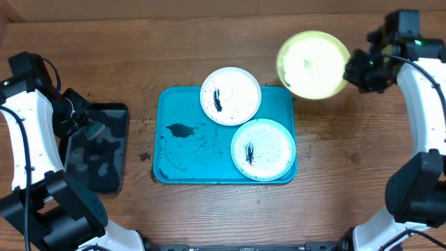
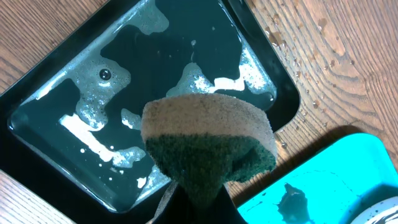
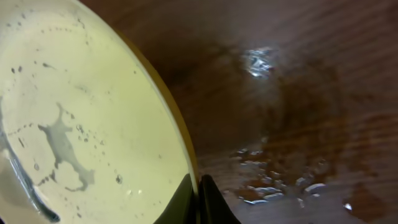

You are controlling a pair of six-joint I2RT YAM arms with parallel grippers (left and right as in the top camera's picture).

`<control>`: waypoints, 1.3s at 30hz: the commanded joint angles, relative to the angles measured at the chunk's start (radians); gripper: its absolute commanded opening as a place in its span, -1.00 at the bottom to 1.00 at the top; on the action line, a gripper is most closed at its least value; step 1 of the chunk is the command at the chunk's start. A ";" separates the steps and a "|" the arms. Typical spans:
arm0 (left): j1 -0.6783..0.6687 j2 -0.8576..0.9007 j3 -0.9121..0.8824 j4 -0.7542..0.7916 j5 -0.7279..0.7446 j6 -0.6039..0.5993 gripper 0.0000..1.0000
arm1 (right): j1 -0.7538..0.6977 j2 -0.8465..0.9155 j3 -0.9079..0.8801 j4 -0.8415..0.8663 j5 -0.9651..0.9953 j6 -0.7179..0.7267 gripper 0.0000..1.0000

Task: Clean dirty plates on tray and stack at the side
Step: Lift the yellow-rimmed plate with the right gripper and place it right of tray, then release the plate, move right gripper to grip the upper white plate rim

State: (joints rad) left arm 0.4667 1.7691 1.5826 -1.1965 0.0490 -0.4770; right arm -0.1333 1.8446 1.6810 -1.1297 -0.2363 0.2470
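Nearest me, the teal-rimmed plate (image 1: 263, 149) lay in the near right corner of the turquoise tray (image 1: 174, 167), a black streak and specks across its white centre. Off to the left, the left hand (image 2: 189, 208) was closed tight on a yellow sponge with a green scouring face (image 2: 208, 146), hanging over the black tray (image 1: 111, 174), which stood beside the turquoise one and held a shallow pool of sudsy water. A dark smear (image 1: 180, 130) marked the turquoise tray's bare floor. Farther back, the white-rimmed plate (image 1: 230, 95), also streaked with black, sat over the tray's far rim; whether it touched the teal-rimmed one I could not tell. Farthest off, past the tray's far right corner, the right hand (image 3: 199, 200) was pinched shut on the edge of the yellow-green plate (image 1: 311, 64), whose face carried grey smears and specks. Water droplets (image 3: 273, 180) glistened on the wooden bench (image 1: 334, 160) there.
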 commanded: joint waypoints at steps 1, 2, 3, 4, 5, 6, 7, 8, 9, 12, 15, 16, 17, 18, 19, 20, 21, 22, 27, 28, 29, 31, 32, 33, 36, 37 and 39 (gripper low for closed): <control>0.004 -0.007 -0.003 0.002 -0.003 -0.017 -0.91 | -0.027 -0.019 -0.109 0.066 0.081 0.017 -0.93; 0.004 -0.007 -0.003 0.002 -0.003 -0.017 -0.91 | -0.032 -0.019 -0.138 0.097 0.091 0.023 -0.93; 0.004 -0.007 -0.003 0.001 -0.003 -0.017 -0.91 | -0.039 -0.019 -0.171 0.133 0.103 0.043 -0.93; 0.004 -0.007 -0.003 0.001 -0.003 -0.017 -0.91 | -0.045 -0.019 -0.201 0.167 0.115 0.067 -0.93; 0.004 -0.007 -0.003 0.000 -0.003 -0.017 -0.92 | -0.050 -0.019 -0.227 0.200 0.125 0.080 -0.93; 0.004 -0.007 -0.003 0.000 -0.003 -0.017 -0.92 | -0.055 -0.019 -0.256 0.241 0.134 0.091 -0.93; 0.004 -0.007 -0.003 0.000 -0.003 -0.017 -0.91 | -0.059 -0.019 -0.283 0.283 0.138 0.096 -0.93; 0.004 -0.007 -0.003 0.000 -0.003 -0.017 -0.92 | -0.061 -0.019 -0.320 0.343 0.138 0.095 -0.93; 0.004 -0.007 -0.003 0.000 -0.003 -0.017 -0.91 | -0.061 -0.019 -0.333 0.361 0.138 0.095 -0.93; 0.004 -0.007 -0.003 0.000 -0.003 -0.017 -0.92 | -0.060 -0.014 -0.349 0.360 0.139 0.095 -0.93; 0.004 -0.007 -0.003 0.000 -0.003 -0.017 -0.92 | -0.059 -0.003 -0.357 0.356 0.139 0.094 -0.93; 0.004 -0.007 -0.003 0.000 -0.003 -0.017 -0.91 | -0.059 -0.002 -0.359 0.357 0.139 0.094 -0.93; 0.004 -0.007 -0.003 0.000 -0.003 -0.017 -0.92 | -0.059 0.002 -0.365 0.361 0.142 0.094 -0.93; 0.004 -0.007 -0.003 0.000 -0.003 -0.017 -0.91 | -0.059 0.002 -0.368 0.362 0.143 0.094 -0.93; 0.004 -0.007 -0.003 0.000 -0.003 -0.017 -0.92 | -0.059 0.002 -0.371 0.363 0.148 0.094 -0.93; 0.004 -0.007 -0.003 0.000 -0.003 -0.017 -0.92 | -0.059 0.002 -0.372 0.366 0.152 0.094 -0.93; 0.004 -0.007 -0.003 0.000 -0.003 -0.016 -0.91 | -0.059 0.002 -0.373 0.366 0.154 0.094 -0.88; 0.004 -0.007 -0.003 0.000 -0.003 -0.016 -0.92 | -0.059 0.002 -0.373 0.366 0.154 0.094 -0.67; 0.004 -0.007 -0.003 0.000 -0.003 -0.017 -0.92 | -0.055 0.002 -0.372 0.364 0.133 0.094 -0.31; 0.004 -0.007 -0.003 0.000 0.000 -0.016 -0.92 | -0.052 0.002 -0.368 0.367 0.100 0.093 -0.37; 0.004 -0.007 -0.003 0.000 0.005 -0.016 -0.91 | -0.048 0.002 -0.358 0.365 0.046 0.074 -0.48; 0.004 -0.007 -0.003 0.002 0.032 -0.008 -0.92 | -0.032 0.001 -0.326 0.356 -0.103 0.007 -0.55; 0.004 -0.007 -0.003 0.007 0.058 0.013 -0.92 | -0.019 0.001 -0.306 0.351 -0.164 0.002 -0.55; 0.003 -0.007 -0.003 0.013 0.080 0.035 -0.92 | -0.005 0.001 -0.290 0.351 -0.206 0.003 -0.55; -0.002 -0.007 -0.003 0.023 0.145 0.096 -0.92 | 0.069 0.001 -0.246 0.369 -0.275 0.006 -0.25; -0.006 -0.007 -0.003 0.023 0.156 0.109 -0.91 | 0.100 0.001 -0.243 0.389 -0.270 0.011 -0.15; -0.018 -0.007 -0.003 0.023 0.162 0.129 -0.91 | 0.167 0.003 -0.244 0.434 -0.230 0.020 -0.07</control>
State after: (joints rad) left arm 0.4644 1.7691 1.5814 -1.1774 0.1474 -0.4160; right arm -0.0639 1.8450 1.4036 -0.7288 -0.4088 0.2707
